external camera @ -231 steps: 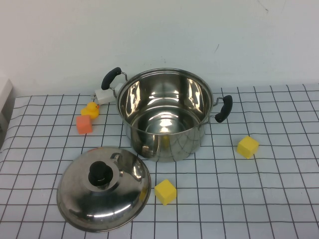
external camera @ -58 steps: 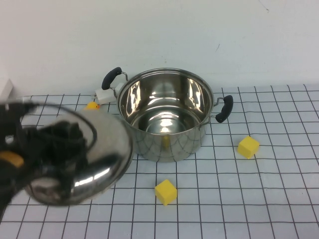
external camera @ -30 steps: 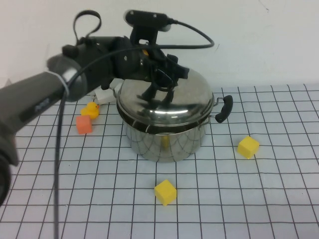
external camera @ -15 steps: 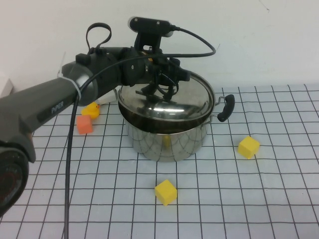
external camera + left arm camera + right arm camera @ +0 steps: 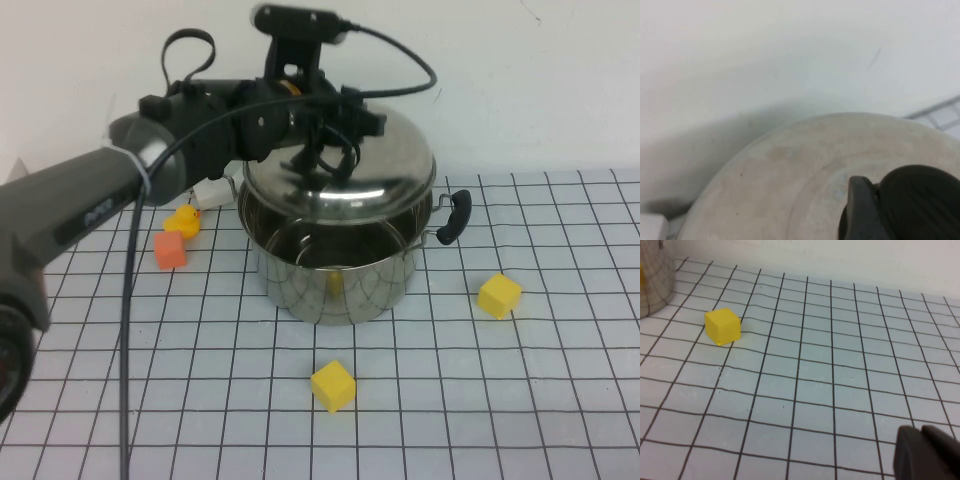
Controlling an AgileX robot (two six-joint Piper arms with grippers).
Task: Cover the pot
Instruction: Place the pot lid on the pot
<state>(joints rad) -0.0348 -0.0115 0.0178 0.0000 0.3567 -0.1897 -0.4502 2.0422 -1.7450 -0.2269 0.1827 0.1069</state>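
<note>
The shiny steel pot (image 5: 335, 278) stands at the middle back of the checked cloth, its right black handle (image 5: 455, 217) showing. The domed steel lid (image 5: 375, 170) hangs over the pot, tilted, with its front edge raised off the rim so a dark gap shows. My left gripper (image 5: 325, 150) reaches in from the left and is shut on the lid's black knob (image 5: 920, 200); one finger (image 5: 860, 205) presses against the knob. My right gripper (image 5: 927, 452) is out of the high view, low over the cloth to the pot's right, fingers together and empty.
A yellow cube (image 5: 332, 386) lies in front of the pot and another (image 5: 497, 295) to its right, also in the right wrist view (image 5: 723, 326). An orange cube (image 5: 169, 250), a yellow duck (image 5: 182, 218) and a white block (image 5: 212, 190) sit left of the pot. A wall stands behind.
The left arm carried the lid from the front left of the cloth onto the pot. In the last half second the lid has risen, its front edge now off the rim.
</note>
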